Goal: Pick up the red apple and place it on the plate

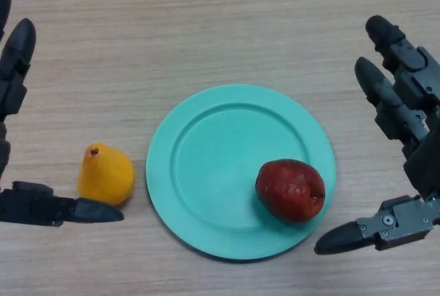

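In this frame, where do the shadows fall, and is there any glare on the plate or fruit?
Head view: light is soft and even; the plate casts a thin dark shadow along its lower rim, the apple a faint one on the plate at its base; no strong glare on plate, apple or pear.

Bare tabletop (206, 21) stretches wide across the far side, beyond the plate (206, 172). The apple (290, 190) sits on the plate's near right part, leaving the left and far portions of the plate open. A narrow strip of tabletop separates the plate from the pear (105, 174), which the left hand (41, 208) hovers near without touching. The right hand (399, 138), fingers spread, flanks the plate's right rim across a slim gap.
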